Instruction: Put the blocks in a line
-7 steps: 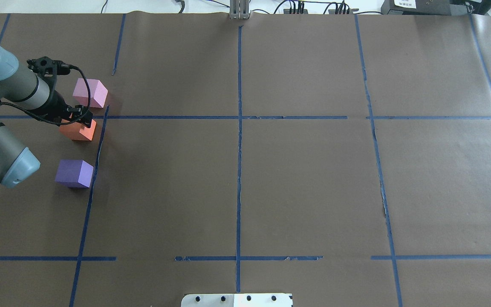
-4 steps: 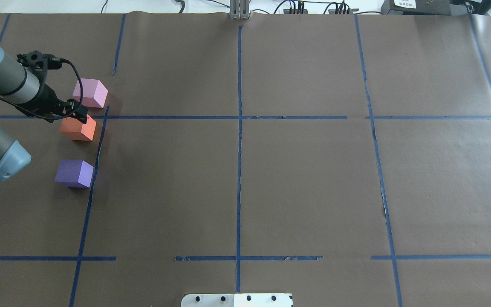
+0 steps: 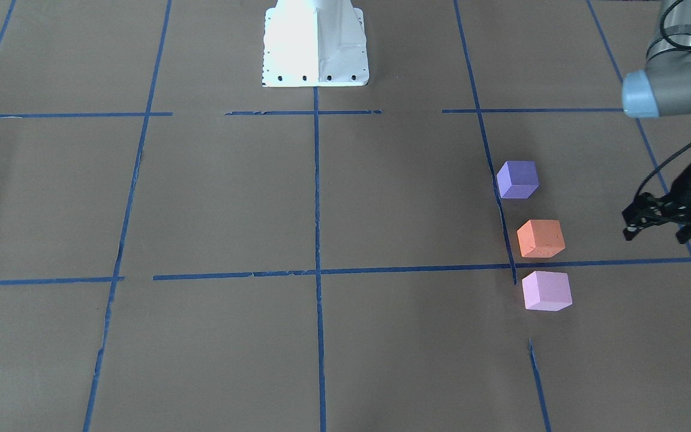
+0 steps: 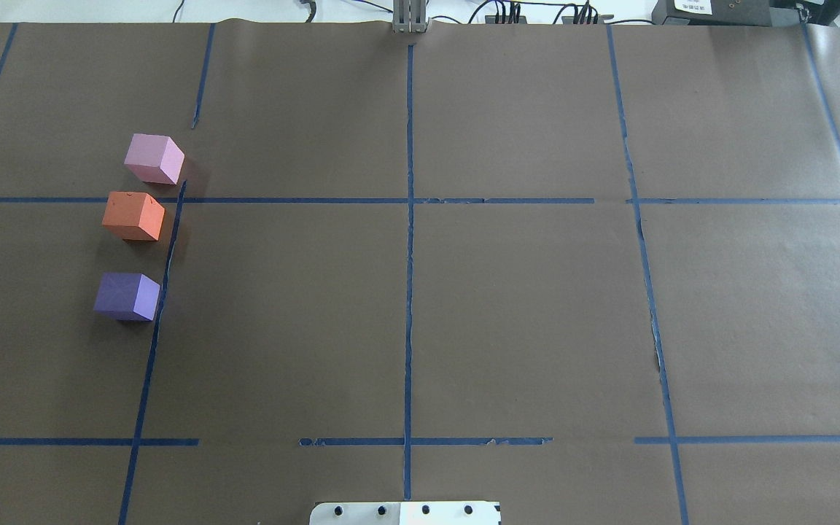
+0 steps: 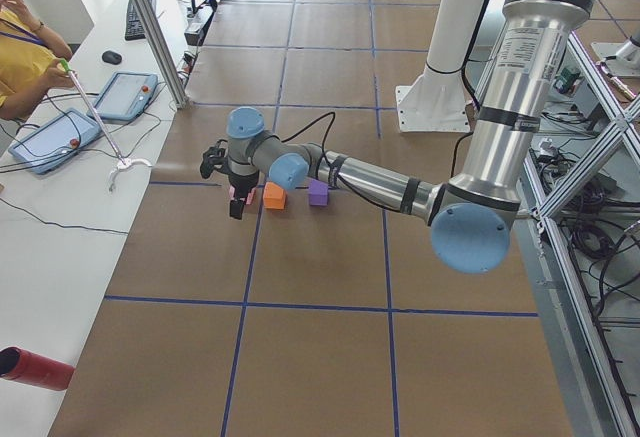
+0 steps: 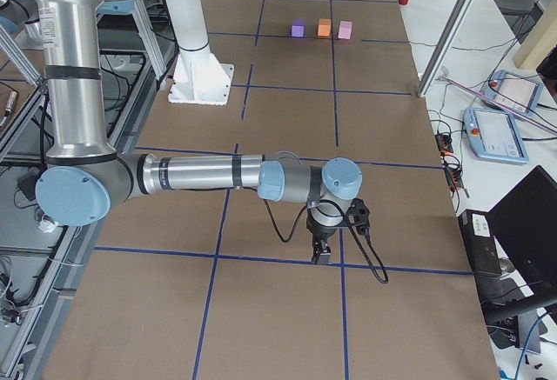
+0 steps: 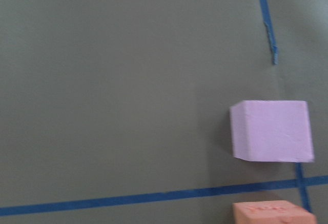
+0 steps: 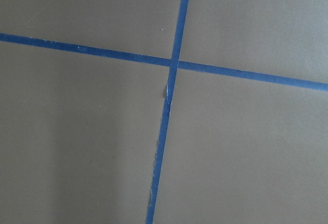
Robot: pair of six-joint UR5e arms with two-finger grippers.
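Three cubes stand in a line on the brown table at my left: the pale pink block [image 4: 154, 158], the orange block [image 4: 133, 216] and the purple block [image 4: 127, 296], apart from each other. They also show in the front view: purple [image 3: 517, 179], orange [image 3: 540, 238], pink [image 3: 546, 290]. My left gripper [image 5: 236, 204] hangs above the table beside the pink block and holds nothing; it is open. Its wrist view shows the pink block [image 7: 271, 130] and the orange block's top [image 7: 271, 214]. My right gripper [image 6: 320, 254] hovers far from the blocks; its state cannot be told.
Blue tape lines [image 4: 409, 219] divide the brown table. The white robot base [image 3: 314, 42] stands at the near middle edge. A red cylinder [image 5: 35, 369] lies off the table's end. An operator's bench with tablets [image 5: 50, 137] runs along the far side.
My left arm has drawn back from over the orange block to the left, almost wholly out of the overhead view. The three blocks have not moved.
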